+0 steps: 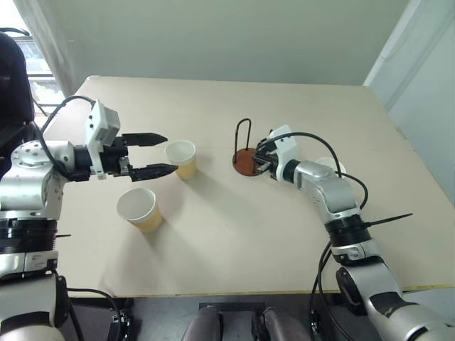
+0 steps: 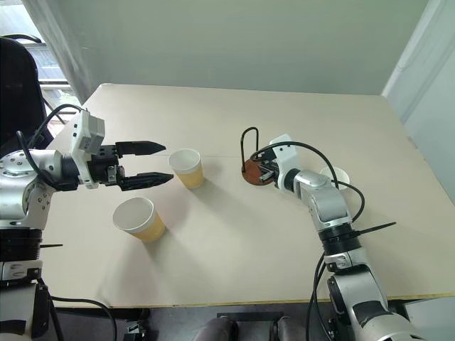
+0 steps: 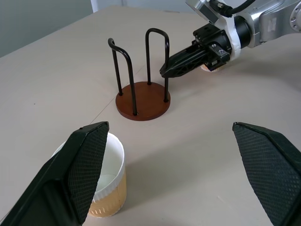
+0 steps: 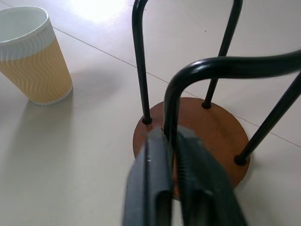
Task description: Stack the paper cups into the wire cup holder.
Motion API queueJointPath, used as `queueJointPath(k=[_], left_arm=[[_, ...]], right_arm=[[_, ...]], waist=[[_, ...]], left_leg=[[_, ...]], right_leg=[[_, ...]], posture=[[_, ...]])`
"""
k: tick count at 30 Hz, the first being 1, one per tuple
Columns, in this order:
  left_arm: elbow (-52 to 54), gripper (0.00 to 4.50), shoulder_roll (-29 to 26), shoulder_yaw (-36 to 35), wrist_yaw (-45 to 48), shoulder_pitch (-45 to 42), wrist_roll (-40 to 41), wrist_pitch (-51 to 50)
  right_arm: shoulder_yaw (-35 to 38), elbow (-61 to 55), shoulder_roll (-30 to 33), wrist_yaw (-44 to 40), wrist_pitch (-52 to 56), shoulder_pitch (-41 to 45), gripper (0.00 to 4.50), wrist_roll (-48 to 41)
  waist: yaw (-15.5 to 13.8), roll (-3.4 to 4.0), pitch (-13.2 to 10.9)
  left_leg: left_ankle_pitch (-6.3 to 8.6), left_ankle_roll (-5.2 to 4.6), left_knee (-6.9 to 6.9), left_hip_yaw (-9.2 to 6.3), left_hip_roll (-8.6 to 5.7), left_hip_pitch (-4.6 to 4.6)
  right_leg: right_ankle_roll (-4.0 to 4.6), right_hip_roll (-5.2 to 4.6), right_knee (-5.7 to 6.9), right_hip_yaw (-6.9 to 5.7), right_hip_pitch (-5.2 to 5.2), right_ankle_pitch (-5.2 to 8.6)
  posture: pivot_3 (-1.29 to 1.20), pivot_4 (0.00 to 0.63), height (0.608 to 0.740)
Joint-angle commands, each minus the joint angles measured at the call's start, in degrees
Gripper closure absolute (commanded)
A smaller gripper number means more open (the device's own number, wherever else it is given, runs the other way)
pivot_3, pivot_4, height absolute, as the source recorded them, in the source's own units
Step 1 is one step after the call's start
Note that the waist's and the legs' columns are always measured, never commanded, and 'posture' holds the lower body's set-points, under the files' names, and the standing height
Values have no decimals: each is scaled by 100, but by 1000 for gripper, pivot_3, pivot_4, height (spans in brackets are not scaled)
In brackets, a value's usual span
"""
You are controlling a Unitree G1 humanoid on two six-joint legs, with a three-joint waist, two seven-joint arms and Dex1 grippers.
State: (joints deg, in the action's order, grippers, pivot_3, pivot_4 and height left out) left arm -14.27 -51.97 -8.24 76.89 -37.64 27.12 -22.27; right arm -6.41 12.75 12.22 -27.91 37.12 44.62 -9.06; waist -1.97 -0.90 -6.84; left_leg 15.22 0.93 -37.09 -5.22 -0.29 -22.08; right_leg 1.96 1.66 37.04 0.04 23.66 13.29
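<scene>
The right hand (image 4: 171,155) is clamped on the wire cup holder (image 1: 246,158): its two black fingers (image 4: 153,188) are pressed together around one leg of a black wire loop, well above the reddish-brown disc base. In the left wrist view the same hand reaches in level from the side and its tips meet at the loop leg nearest to it. The holder stands upright on the pale counter (image 1: 284,249), with nothing stacked inside its loops.

The left hand (image 1: 160,153) hangs well above the counter with its fingers spread wide apart and nothing between them. It points toward the holder, which stands well beyond its fingertips. One paper cup (image 1: 182,159) stands upright, mouth up, just past the tips of this hand, between the left hand and the holder; in the left wrist view it sits right beside one of the hand's fingers (image 3: 77,174), and whether it touches that finger cannot be told. From the right hand, this cup lies on the far side of the holder, clear of the disc base.

A second paper cup (image 1: 140,209) rests near the left hand, closer to the robot than the fingers, and stands upright with its white mouth up. It is apart from both hands.

A third paper cup (image 2: 334,175) sits behind the right forearm, close by the right wrist and mostly hidden by the arm and its cable; only part of the white rim shows.
</scene>
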Motion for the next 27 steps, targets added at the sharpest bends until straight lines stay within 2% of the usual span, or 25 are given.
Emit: queueJointPath(k=[1, 6, 9, 14, 20, 27], left_arm=[[66, 0, -93, -201, -39, -83, 55, 58], [6, 0, -59, -123, 12, -179, 52, 24], [-43, 0, -69, -85, 75, -210, 31, 34], [-129, 0, -81, -24, 170, -285, -2, 34], [-213, 0, -94, 51, 270, -387, -42, 18], [-218, 0, -120, 104, 321, -449, -50, -20]], right_arm=[[94, -40, 256, -301, 34, 161, 4444, -81], [26, -61, 768, -1155, -42, 284, 4444, -247], [-44, -339, 1135, -1857, -33, 284, 4444, -428], [-55, -879, 1499, -2563, 210, 167, 4444, -798], [-159, -1674, 1556, -2829, 579, -136, 4444, -1180], [-252, -2065, 1542, -2793, 784, -380, 4444, -1349]], waist=[[-3, 0, 0], [-17, 0, 0], [-11, 0, 0], [4, 0, 0], [13, -1, 1], [14, -1, 1]], left_leg=[[0, 0, 0, 0, 0, -2], [0, 0, -1, 0, 0, -7], [-1, 2, 1, 1, 0, -9], [-5, 5, 1, 2, 0, -16], [-11, 0, 1, 2, 0, -16], [-21, -7, -5, 2, 0, -18]], right_leg=[[0, 0, 0, 0, 0, 0], [-1, 0, -1, 0, 1, -2], [-1, 0, -1, 0, 4, -2], [-1, 0, -2, 0, 11, -2], [-1, 0, -2, 0, 11, -2], [-5, 0, -1, 0, 10, -9]], posture=[[0, 150, 740], [0, 150, 740], [0, 150, 740], [0, 150, 740], [0, 150, 740], [0, 150, 740]])
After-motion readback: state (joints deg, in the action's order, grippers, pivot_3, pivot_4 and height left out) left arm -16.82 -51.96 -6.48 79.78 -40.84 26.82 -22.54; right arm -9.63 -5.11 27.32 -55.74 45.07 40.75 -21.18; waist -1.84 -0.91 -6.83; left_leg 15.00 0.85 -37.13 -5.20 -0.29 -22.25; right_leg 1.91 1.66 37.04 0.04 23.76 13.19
